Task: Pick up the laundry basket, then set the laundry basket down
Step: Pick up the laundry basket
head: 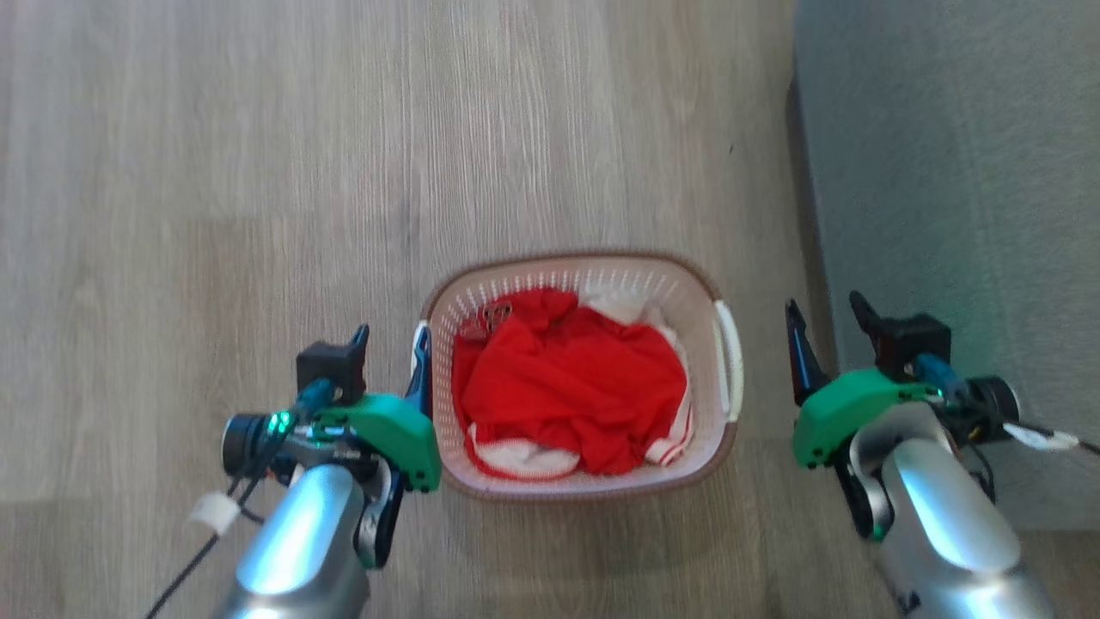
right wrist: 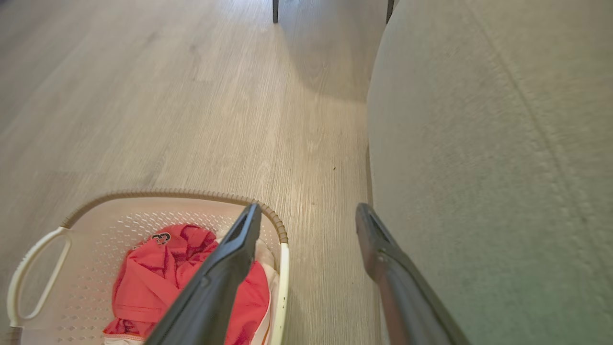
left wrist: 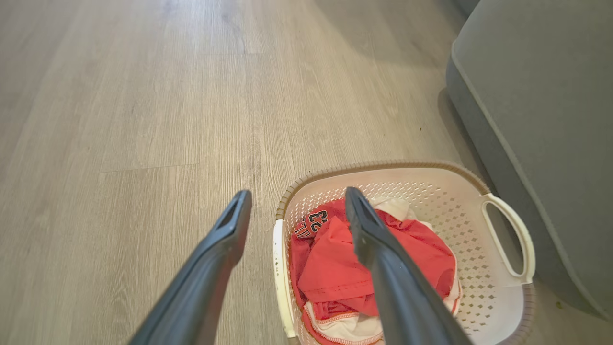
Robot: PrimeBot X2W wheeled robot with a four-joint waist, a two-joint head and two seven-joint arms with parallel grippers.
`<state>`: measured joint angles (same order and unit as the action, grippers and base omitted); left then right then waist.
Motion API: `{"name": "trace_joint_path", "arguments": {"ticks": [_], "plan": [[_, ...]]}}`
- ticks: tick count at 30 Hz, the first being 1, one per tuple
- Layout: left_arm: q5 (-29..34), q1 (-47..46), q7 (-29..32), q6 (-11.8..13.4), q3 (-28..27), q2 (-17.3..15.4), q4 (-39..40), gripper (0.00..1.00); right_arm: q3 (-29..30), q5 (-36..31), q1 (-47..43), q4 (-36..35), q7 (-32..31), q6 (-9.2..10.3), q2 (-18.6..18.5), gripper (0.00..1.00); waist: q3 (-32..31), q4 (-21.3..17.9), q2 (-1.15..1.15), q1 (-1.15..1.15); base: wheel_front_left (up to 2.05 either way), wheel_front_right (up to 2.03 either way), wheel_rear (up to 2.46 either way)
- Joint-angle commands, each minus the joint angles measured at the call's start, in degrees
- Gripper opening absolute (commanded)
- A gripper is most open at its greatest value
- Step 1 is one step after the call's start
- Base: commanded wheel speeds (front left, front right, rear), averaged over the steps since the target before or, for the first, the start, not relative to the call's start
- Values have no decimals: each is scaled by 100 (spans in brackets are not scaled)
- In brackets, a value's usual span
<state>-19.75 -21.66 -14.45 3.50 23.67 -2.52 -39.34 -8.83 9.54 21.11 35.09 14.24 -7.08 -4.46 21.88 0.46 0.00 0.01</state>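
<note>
The small cream-white perforated plastic laundry basket (head: 516,297) with a brown woven-look rim sits upright on the pale wood-grain floor (head: 258,172). Its long axis runs left to right. Crumpled red-and-white clothing (head: 567,378) inside bears dark print, including the number "23". The left tool (head: 391,335), fingers apart, straddles the white left handle (left wrist: 281,268). The right tool (head: 825,303), fingers apart, stands empty just beside the right handle (head: 729,361).
</note>
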Motion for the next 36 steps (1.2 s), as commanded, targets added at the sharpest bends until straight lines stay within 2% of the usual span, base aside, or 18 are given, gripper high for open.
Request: {"name": "trace_joint_path", "arguments": {"ticks": [1,12,19,24,36], "plan": [[4,-181,-55,-6,-120,-36,31,100,-123,-23,138,-56,75,-41,-50,100,452,68,0,-1,0,0,0],[-304,-1212,-55,-136,244,-36,-1328,100,-730,584,1230,1297,33,-41,-9,100,1399,140,0,-1,0,0,0],[-532,-1629,-55,-381,586,-36,-1904,100,-1142,1052,1772,2163,-175,-41,-43,100,1786,219,0,-1,0,0,0],[-1019,-1868,-54,-620,933,-36,-2368,100,-1555,1217,2040,2420,-149,-41,-73,100,2011,208,0,-1,0,0,0],[-1775,-2424,179,-870,1859,-36,-2789,100,-1969,2103,2460,2756,-543,-41,-53,100,2461,179,0,-1,0,0,0]]}}
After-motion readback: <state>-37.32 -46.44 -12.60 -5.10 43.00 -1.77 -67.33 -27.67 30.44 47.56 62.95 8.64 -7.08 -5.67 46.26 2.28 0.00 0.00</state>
